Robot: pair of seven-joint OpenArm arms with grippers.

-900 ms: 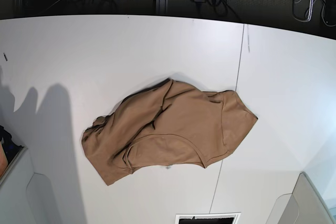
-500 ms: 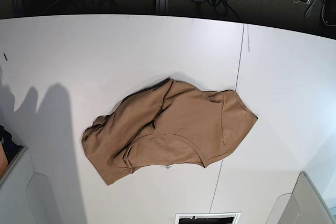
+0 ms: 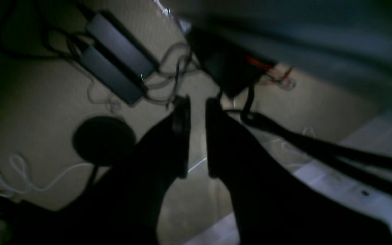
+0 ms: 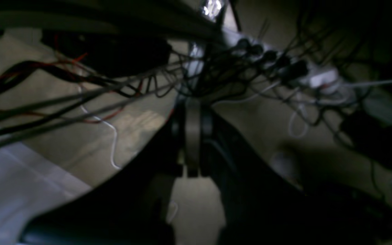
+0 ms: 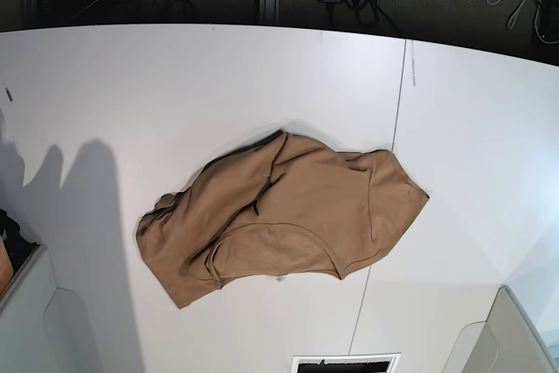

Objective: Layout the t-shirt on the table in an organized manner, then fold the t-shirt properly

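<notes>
Left gripper (image 3: 196,102): jaws parted by a narrow slit, nothing between them, touching nothing. It hangs over the floor past the table edge. Right gripper (image 4: 192,112): fingers pressed together, empty, also off the table, pointed at a mess of cables (image 4: 216,68).

T-shirt (image 5: 284,216): tan-brown soft cotton, crumpled in a lopsided heap near the middle of the table (image 5: 131,85), long axis running from lower left to upper right. Curved hem arc shows on the near side, creases and overlapped folds through the upper middle, bunched cloth at the left end. Tiny pale speck just below the lower hem, too small to tell what.

Table is matte white, flat, with a thin dark seam (image 5: 395,141) passing under the shirt's right end.

Only the base view shows the shirt; neither gripper appears in it. The wrist views are dark and blurred: beige floor, two black power bricks (image 3: 117,71), loose white cord, a sliver of white table edge (image 3: 369,190).
</notes>
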